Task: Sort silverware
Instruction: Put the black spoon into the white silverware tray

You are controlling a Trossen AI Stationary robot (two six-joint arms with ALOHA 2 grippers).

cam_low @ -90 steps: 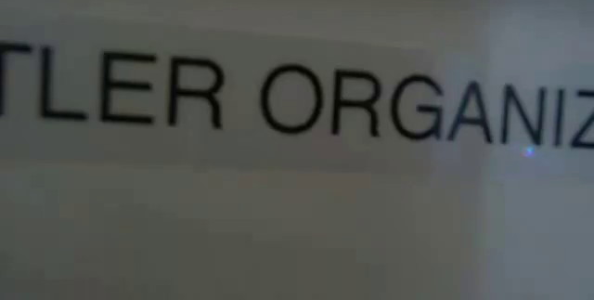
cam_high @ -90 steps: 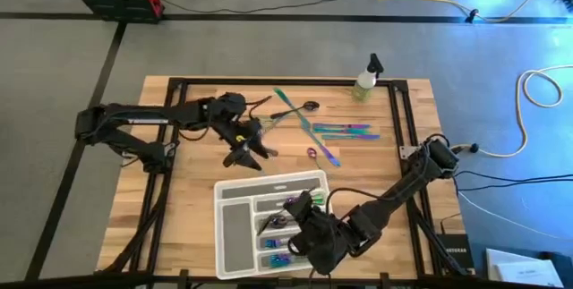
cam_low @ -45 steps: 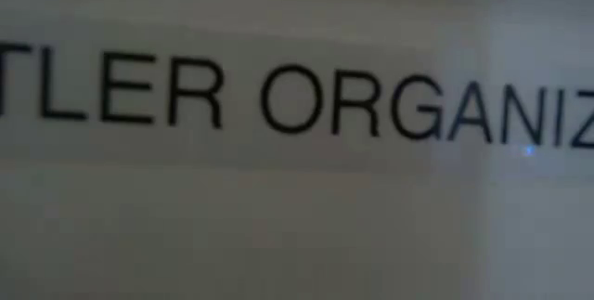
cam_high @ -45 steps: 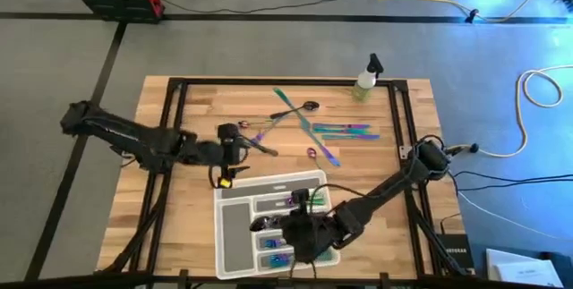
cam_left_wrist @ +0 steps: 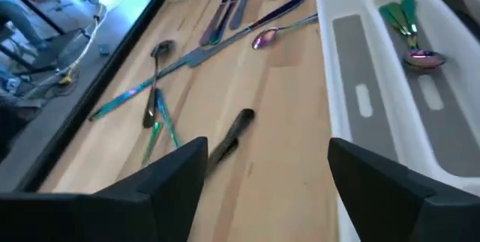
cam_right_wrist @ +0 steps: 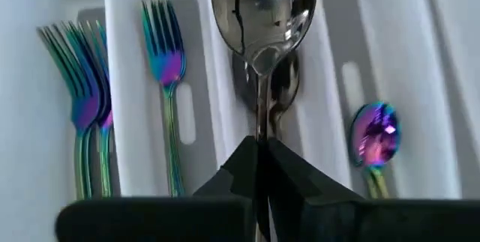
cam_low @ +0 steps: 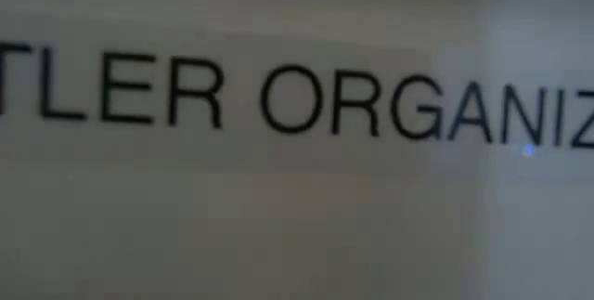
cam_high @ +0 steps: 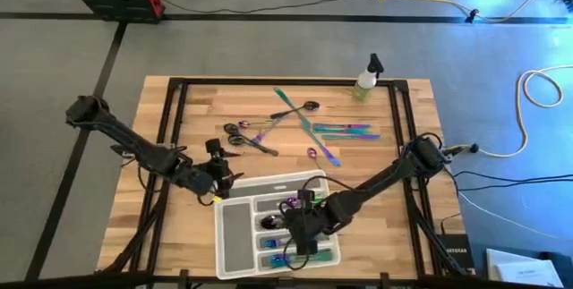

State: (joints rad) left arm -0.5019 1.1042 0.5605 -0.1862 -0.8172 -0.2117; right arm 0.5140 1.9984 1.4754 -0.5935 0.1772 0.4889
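Note:
A translucent white tray [cam_high: 235,226] lies at the table's near middle. It holds iridescent forks [cam_right_wrist: 82,100], an iridescent spoon [cam_right_wrist: 375,133] and a dark spoon [cam_right_wrist: 276,85]. My right gripper [cam_right_wrist: 260,159] hovers over the tray [cam_high: 295,228], shut on another dark spoon [cam_right_wrist: 262,10]. My left gripper [cam_left_wrist: 262,189] stands open and empty by the tray's far left corner [cam_high: 222,177]. Loose silverware lies on the wood beyond: iridescent pieces [cam_high: 336,131] and dark pieces [cam_high: 242,135]. A dark piece [cam_left_wrist: 232,133] lies just ahead of the left fingers. My right gripper pinches the dark spoon's slim handle [cam_right_wrist: 259,126] between its two fingers, which lie along the handle. The bowl [cam_right_wrist: 262,6] sticks out ahead of the fingertips, over the compartment with the other dark spoon. Whether it touches that spoon, I cannot tell.
A small spray bottle [cam_high: 365,79] stands at the table's far right. A black frame [cam_high: 170,110] runs around the tabletop. The tray's printed label [cam_low: 278,96] fills the low view and blocks everything else there.
My left gripper has drawn back from the dark pieces at the far middle toward the table's near left, ending beside the tray's far left corner. My right gripper has stayed over the tray with the dark spoon.

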